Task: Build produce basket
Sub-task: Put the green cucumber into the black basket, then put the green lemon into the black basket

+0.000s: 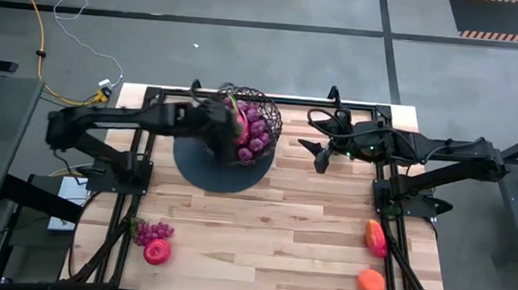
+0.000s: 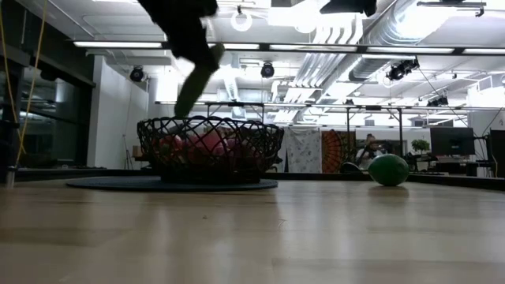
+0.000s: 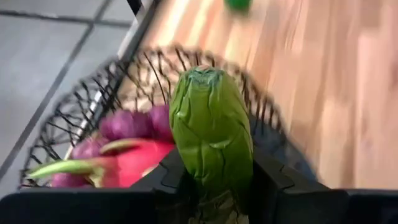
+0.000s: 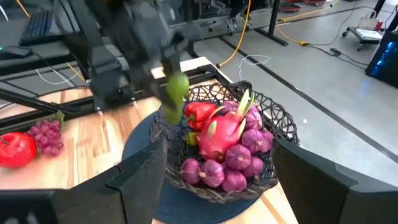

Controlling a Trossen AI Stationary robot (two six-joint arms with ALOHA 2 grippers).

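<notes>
The black wire basket stands on a flat dark disc at the table's far middle. In it lie a pink dragon fruit, purple onions and a red fruit. My left gripper is shut on a green cucumber just above the basket's left rim. My right gripper hangs open to the right of the basket, holding nothing. A green round fruit rests on the table to the basket's right. My left gripper pinches the cucumber's back end between its two fingers. The fingers slant down from the table's left, and the cucumber sticks out forward along them. Its free tip points down at the basket, lifted clear of the rim.
Purple grapes and a red fruit lie near the table's front left. Two orange-red fruits lie at the front right. Bare wood stretches across the table's middle and front.
</notes>
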